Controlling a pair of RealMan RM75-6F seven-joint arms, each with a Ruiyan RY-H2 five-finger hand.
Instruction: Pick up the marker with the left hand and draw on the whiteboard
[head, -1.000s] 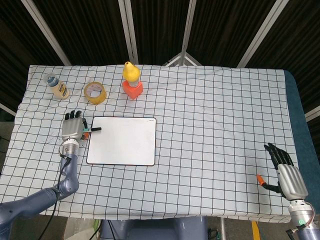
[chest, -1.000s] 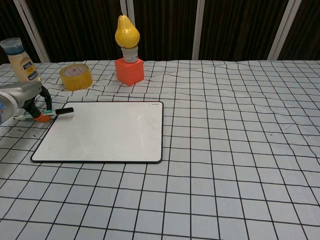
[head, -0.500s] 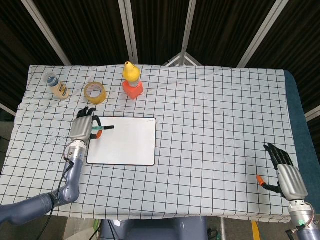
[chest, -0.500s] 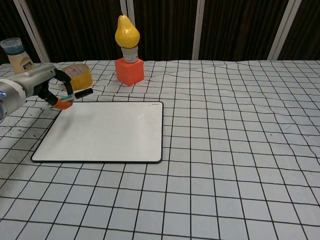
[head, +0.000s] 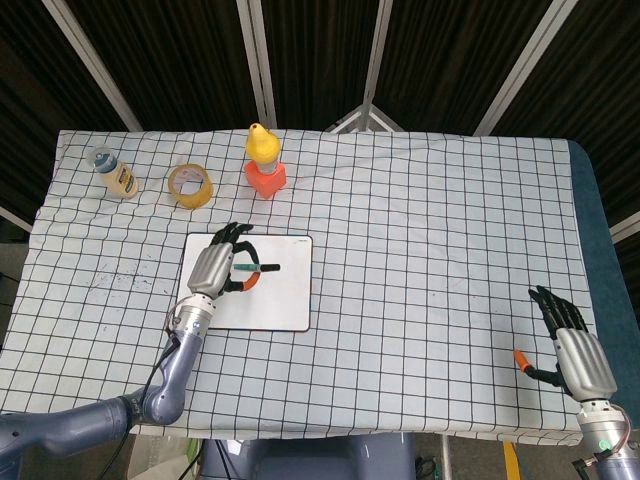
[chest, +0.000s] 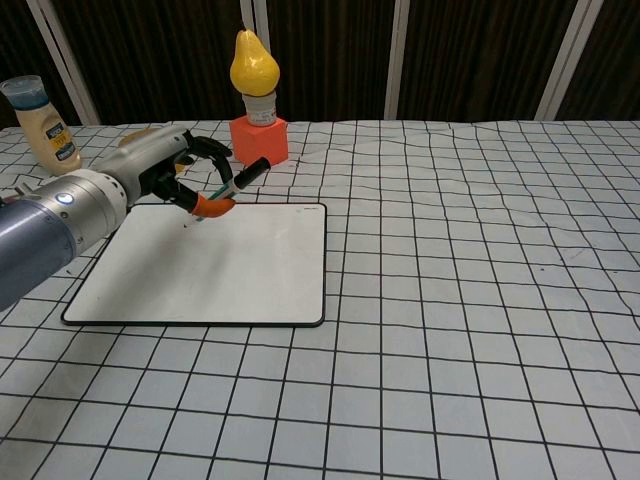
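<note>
**Marker held above the board, tip not yet down**

Our left hand (chest: 160, 172) pinches the marker (chest: 232, 187), its other fingers loosely curled. We hover over the whiteboard (chest: 250, 270), above its upper middle. The marker's long axis slants steeply, its black end up to the right and its tip down to the left, so we judge it must be lowered to touch. Our right hand (head: 578, 348) rests open, well apart, near the table (head: 450, 220) edge.

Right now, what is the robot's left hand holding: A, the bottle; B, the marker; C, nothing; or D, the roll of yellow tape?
B: the left hand grips the marker above the whiteboard, while the tape roll and the bottle sit untouched beyond it.
</note>
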